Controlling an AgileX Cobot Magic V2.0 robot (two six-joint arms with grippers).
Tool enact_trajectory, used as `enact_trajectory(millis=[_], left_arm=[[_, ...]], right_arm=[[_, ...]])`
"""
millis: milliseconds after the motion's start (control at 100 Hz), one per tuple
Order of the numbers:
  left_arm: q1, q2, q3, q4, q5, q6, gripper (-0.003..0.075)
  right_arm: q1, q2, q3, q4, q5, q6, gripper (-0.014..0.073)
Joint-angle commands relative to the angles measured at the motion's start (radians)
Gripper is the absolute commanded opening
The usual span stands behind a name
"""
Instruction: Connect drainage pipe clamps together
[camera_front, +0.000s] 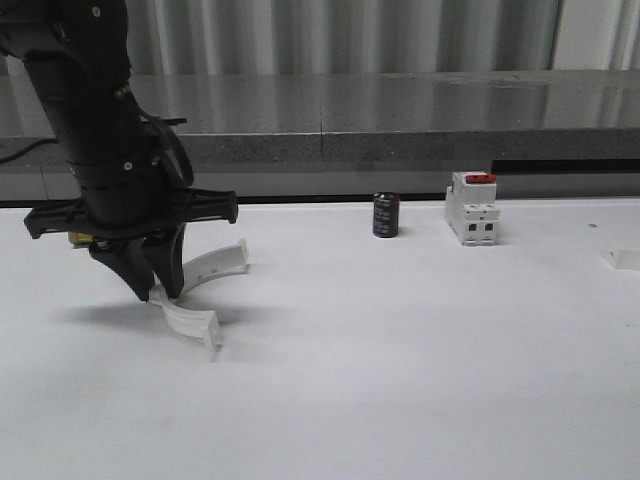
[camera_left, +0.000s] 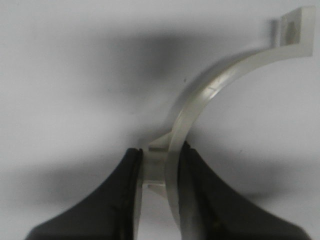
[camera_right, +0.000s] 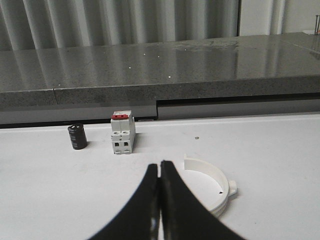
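One white drainage pipe clamp (camera_front: 193, 321) rests on the white table at the left, its arc curving from a near tab round to a far tab (camera_front: 228, 260). My left gripper (camera_front: 158, 290) reaches down onto the middle of this arc. In the left wrist view the black fingers (camera_left: 125, 195) are shut on the clamp's band (camera_left: 210, 92) and a small rib. A second clamp half (camera_right: 212, 187) lies flat on the table just beside my right gripper (camera_right: 160, 164), apart from it. That gripper's fingers are pressed together with nothing between them.
A black cylinder (camera_front: 386, 215) and a white boxy breaker with a red top (camera_front: 472, 207) stand at the back of the table. Behind them runs a grey stone ledge (camera_front: 400, 110). A small white piece (camera_front: 625, 259) lies at the far right edge.
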Motion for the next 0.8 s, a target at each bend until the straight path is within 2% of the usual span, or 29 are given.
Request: enact_trajectory(millis=[0, 60, 300, 370, 570, 790], left_arm=[[-0.007, -0.044, -0.026, 0.000, -0.015, -0.013, 0.0022], [-0.007, -0.044, -0.026, 0.000, -0.015, -0.013, 0.0064], [-0.007, -0.044, -0.026, 0.007, -0.009, -0.011, 0.0347], [-0.007, -0.051, -0.026, 0.013, -0.015, -0.011, 0.0408], [-0.007, -0.126, -0.026, 0.068, -0.021, -0.010, 0.0423], [0.011, -0.333, 0.005, 0.158, -0.057, -0.003, 0.0420]], right_arm=[[-0.001, -0.019, -0.020, -0.009, -0.084, -0.008, -0.0067], [-0.001, -0.019, -0.020, -0.009, -0.084, -0.008, -0.0067], [-0.001, -0.019, -0.020, -0.009, -0.084, -0.008, -0.0067], [-0.001, -0.019, -0.020, -0.009, -0.084, -0.008, -0.0067], [-0.001, -0.019, -0.020, -0.009, -0.084, -0.008, -0.0067], [-0.001, -0.019, -0.020, -0.009, -0.084, -0.008, -0.0067]])
